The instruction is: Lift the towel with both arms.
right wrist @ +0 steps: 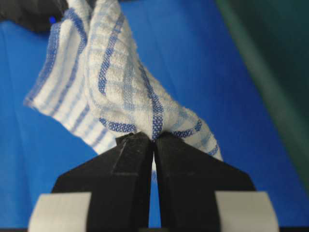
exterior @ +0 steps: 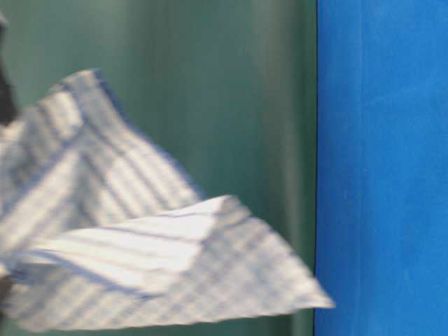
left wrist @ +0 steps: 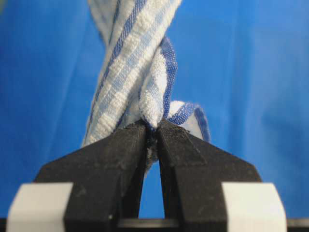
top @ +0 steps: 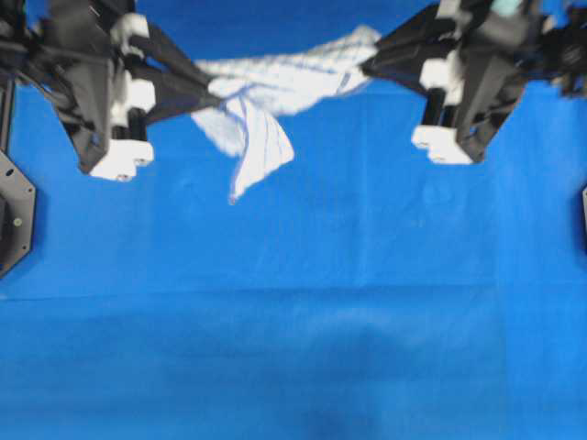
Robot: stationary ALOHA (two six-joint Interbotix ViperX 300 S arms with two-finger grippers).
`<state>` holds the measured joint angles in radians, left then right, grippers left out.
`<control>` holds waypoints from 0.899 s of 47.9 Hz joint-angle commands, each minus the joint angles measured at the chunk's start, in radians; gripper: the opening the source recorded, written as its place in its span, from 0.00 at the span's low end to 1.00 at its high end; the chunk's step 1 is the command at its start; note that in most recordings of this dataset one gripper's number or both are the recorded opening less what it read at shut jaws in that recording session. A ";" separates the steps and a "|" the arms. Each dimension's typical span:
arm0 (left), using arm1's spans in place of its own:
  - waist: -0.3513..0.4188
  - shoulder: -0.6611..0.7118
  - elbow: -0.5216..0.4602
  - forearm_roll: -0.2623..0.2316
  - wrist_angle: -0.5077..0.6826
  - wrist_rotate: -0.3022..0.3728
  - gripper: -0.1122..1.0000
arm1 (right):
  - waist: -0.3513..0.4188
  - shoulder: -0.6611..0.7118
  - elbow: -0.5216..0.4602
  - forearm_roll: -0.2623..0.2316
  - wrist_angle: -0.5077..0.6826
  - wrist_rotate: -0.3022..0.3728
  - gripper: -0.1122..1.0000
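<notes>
Two hands, left hand (top: 213, 92) and right hand (top: 367, 64), face inward, each pinching the stretched towel (top: 275, 87).

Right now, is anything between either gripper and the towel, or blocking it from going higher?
Nothing visible. The left gripper and right gripper are each shut directly on the towel, which hangs stretched between them above the blue table cover. One loose corner droops down. No object shows above or beside it.
</notes>
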<state>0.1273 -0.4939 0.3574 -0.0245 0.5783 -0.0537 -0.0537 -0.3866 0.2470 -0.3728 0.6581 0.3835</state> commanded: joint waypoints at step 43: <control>0.002 0.012 -0.239 0.002 0.083 0.091 0.14 | 0.026 -0.012 -0.239 0.000 0.150 -0.110 0.12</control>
<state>0.1273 -0.4725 0.1411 -0.0245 0.6688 0.0337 -0.0322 -0.3896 0.0322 -0.3728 0.8145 0.2838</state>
